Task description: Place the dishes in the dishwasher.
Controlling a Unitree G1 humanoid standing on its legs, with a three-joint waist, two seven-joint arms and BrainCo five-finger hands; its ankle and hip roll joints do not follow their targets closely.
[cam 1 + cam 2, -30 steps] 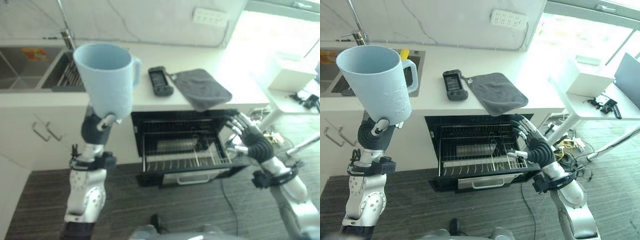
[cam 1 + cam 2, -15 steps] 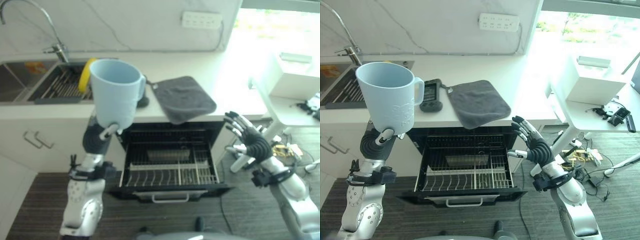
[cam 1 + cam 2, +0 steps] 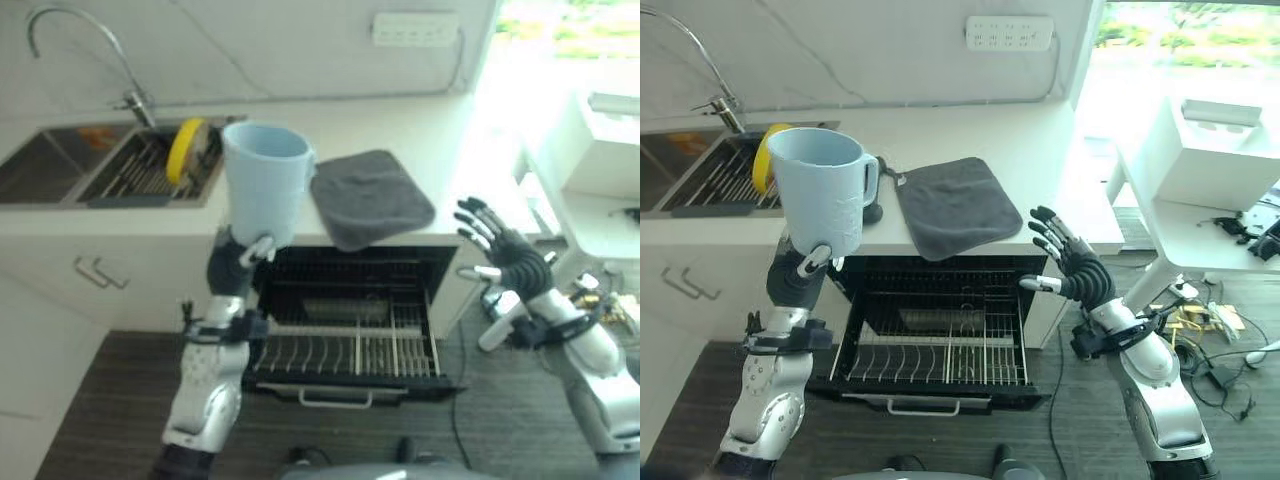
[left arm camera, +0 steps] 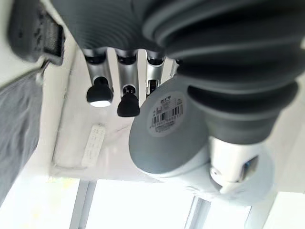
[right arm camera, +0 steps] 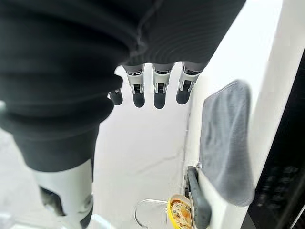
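left robot hand (image 3: 810,262) grips blue mug (image 3: 822,200) upright.

Dark remote (image 3: 873,208) mostly behind the blue mug (image 3: 823,190); yellow dish (image 3: 184,150) in sink, perhaps a plate.

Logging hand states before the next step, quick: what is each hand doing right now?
Left hand: shut on the light blue cup, held upright.
Right hand: open, fingers spread, holding nothing.
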